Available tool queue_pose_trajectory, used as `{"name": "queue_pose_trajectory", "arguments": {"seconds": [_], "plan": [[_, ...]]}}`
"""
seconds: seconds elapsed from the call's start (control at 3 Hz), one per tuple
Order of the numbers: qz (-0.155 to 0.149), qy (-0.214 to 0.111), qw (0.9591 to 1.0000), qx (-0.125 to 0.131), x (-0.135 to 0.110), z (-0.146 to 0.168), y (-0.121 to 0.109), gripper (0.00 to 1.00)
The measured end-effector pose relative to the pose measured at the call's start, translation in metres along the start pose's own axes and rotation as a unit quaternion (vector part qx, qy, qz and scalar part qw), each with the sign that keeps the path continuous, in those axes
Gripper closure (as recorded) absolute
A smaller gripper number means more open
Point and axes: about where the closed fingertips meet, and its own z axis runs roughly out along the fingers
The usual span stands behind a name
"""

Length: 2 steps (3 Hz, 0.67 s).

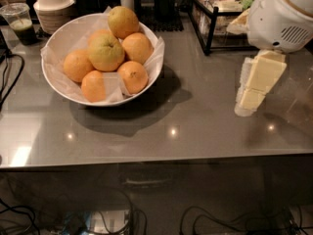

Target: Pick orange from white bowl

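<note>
The white bowl [58,84], lined with crinkled white paper, stands at the back left of the grey table. The large dull golden-yellow orange [123,21] lies at the bowl's far edge, on top of the pile. In front of it are a yellow-green fruit [105,52] and several smaller deep-orange ones [133,76]. My gripper [258,83] hangs below the white arm housing [283,14] at the right. It is well above the table and well to the right of the bowl, holding nothing.
A plastic cup with green drink [19,21] and a white lidded cup [53,0] stand behind the bowl at left. A black wire rack with food [215,13] is at the back right. Black cables [7,77] lie at the left edge.
</note>
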Motion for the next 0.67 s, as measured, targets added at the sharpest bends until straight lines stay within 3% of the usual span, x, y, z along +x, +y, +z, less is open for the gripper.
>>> {"name": "queue_pose_trajectory", "arguments": {"seconds": [0.33, 0.67], "plan": [[-0.070, -0.041, 0.9964, -0.025, -0.059, 0.014, -0.001, 0.00], [-0.127, -0.062, 0.9890, -0.042, -0.112, 0.028, -0.001, 0.00]]}}
